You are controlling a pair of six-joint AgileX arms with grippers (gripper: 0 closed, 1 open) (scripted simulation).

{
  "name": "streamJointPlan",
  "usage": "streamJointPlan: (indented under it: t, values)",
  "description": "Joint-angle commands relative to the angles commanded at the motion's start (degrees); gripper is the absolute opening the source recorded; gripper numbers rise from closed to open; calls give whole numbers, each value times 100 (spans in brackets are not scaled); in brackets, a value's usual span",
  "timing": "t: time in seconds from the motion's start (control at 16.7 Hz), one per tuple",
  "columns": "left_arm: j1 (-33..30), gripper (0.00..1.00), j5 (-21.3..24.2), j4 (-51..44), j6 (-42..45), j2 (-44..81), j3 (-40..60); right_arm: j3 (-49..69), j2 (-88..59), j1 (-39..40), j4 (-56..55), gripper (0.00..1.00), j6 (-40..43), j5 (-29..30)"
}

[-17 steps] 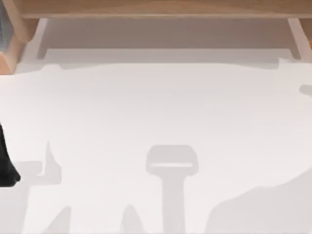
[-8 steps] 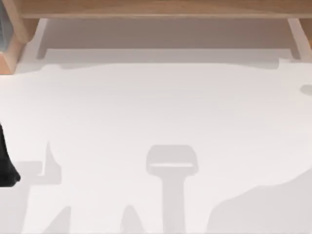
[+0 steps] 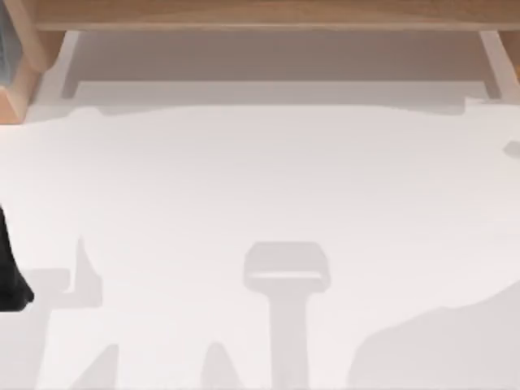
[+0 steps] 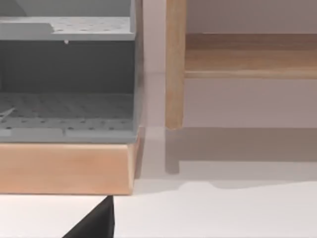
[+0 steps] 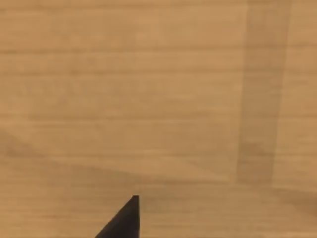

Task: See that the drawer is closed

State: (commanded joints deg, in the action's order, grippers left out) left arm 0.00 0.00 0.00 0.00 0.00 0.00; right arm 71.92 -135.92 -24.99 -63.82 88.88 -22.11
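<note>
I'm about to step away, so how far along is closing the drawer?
Done: nothing I can confirm. In hand: the right gripper is close against a wooden panel, perhaps the drawer front. The left gripper idles by the table's left edge. Left: whether the drawer is shut, I cannot tell.

No text, label, brand, number or sign can be read on anything here.
</note>
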Motion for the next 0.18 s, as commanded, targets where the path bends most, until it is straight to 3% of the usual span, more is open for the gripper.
streamJointPlan:
  t: [0.18]
  values:
    - [0, 100, 0, 0, 0, 0, 0, 0, 0, 0, 0, 100, 0, 0]
